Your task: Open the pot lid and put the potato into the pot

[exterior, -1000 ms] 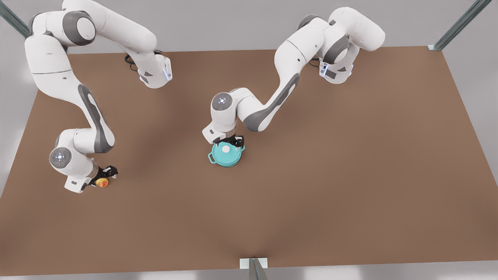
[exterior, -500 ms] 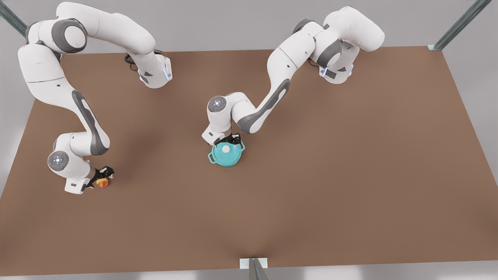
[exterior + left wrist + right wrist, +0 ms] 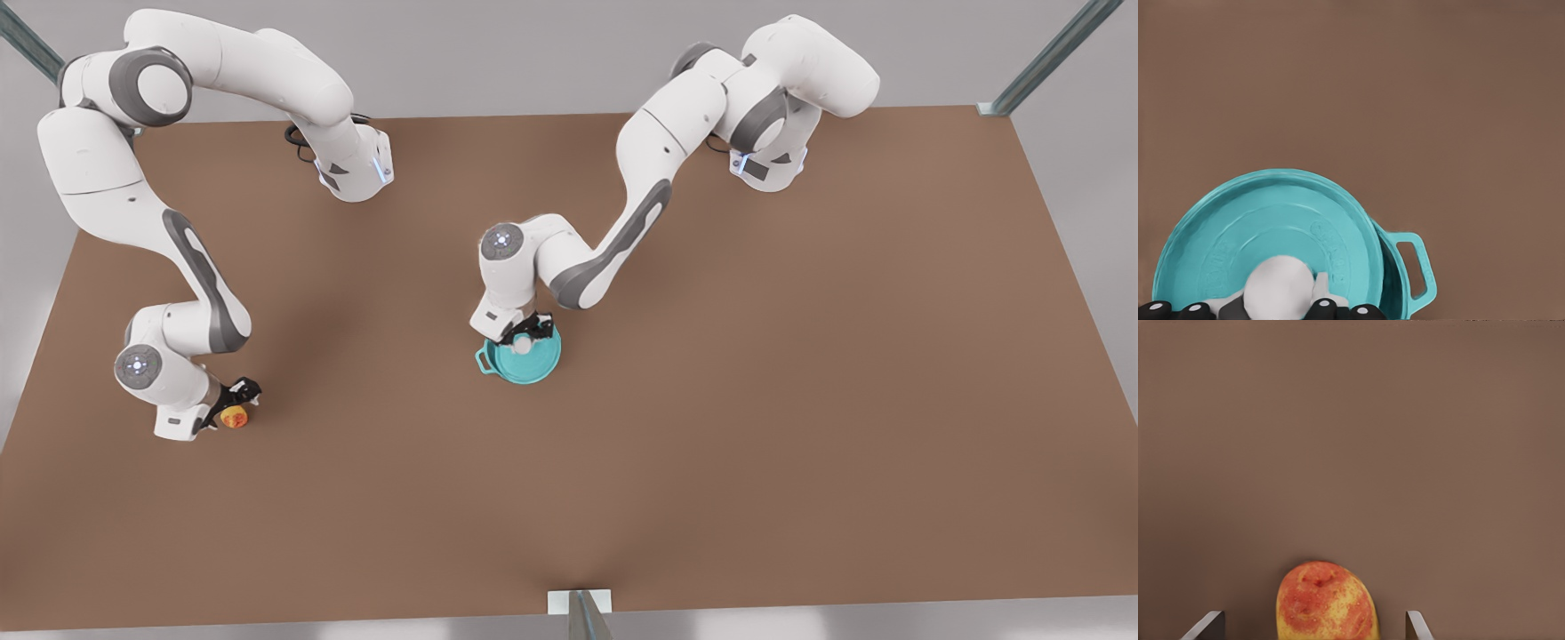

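The teal pot lid [image 3: 533, 361] [image 3: 1271, 227] hangs a little off-centre over the teal pot [image 3: 485, 360], whose loop handle [image 3: 1415, 267] and a sliver of rim show past the lid's edge. My left gripper [image 3: 523, 339] [image 3: 1281, 304] is shut on the lid's white knob [image 3: 1277, 289] at mid-table. At the front view's left, the yellow-orange potato [image 3: 235, 418] [image 3: 1325, 603] lies on the table. My right gripper [image 3: 238, 402] [image 3: 1313, 628] stands open around it, with one finger [image 3: 1206, 625] on each side and a gap to the potato.
The brown table [image 3: 711, 400] stretches wide toward the front view's right and toward the near edge. A metal post [image 3: 580, 613] stands at the near edge. Both arm bases [image 3: 356, 169] sit at the far edge.
The left gripper has come down onto the knob, and the lid now sits shifted toward the front view's right, baring the pot's handle. The right gripper has stayed over the potato.
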